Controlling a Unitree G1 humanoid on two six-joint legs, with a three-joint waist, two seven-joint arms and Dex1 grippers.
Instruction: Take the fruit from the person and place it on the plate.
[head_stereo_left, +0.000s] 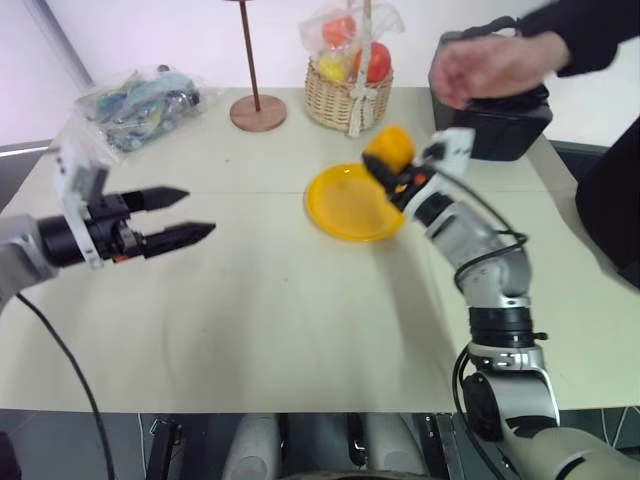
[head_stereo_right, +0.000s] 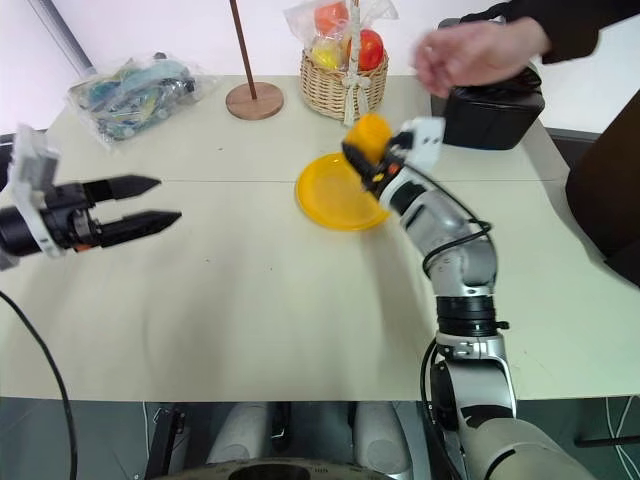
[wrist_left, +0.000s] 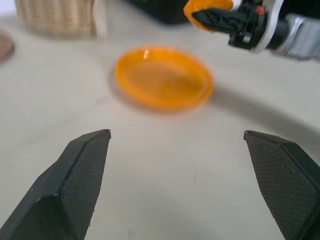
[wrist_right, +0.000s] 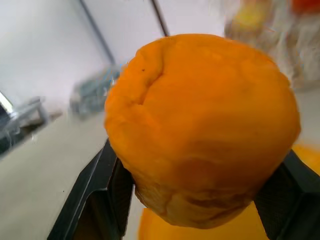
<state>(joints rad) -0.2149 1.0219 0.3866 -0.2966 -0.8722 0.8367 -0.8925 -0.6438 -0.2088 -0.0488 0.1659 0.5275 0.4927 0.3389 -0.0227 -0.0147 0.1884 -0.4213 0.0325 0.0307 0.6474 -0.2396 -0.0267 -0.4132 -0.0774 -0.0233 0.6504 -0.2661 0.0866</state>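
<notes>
Right gripper (head_stereo_left: 392, 170) pinching the fruit (head_stereo_left: 390, 148) between its two black fingers, held in the air over the far right edge of the plate (head_stereo_left: 345, 205); fruit not yet on the plate; the person's hand (head_stereo_left: 490, 65) is well apart, up by the black box (head_stereo_left: 505, 120). Left gripper (head_stereo_left: 175, 215) spread wide and empty, hovering over bare table (head_stereo_left: 250, 320) well to the left of the plate.

Risks, as I judge them: the fruit sits near the plate's rim rather than over its middle, so a release here could land it on the rim and let it roll off onto the table; the grip looks to bear on the lower part of a bulky fruit, so a quick swing of the wrist might tip it out early; dropping from this height could make it bounce on hard plastic.

Materials: fruit yellow-orange, smooth and faintly waxy, chunky and blocky with a crease near its top; plate bright yellow, glossy, round, shallow-rimmed; finger pads (wrist_left: 80, 175) black with fine cross-hatch texture; table matte, pale cream; woven wicker basket (head_stereo_left: 345, 95) of wrapped fruit behind; round wooden base (head_stereo_left: 258, 112) with a thin post beside it.
</notes>
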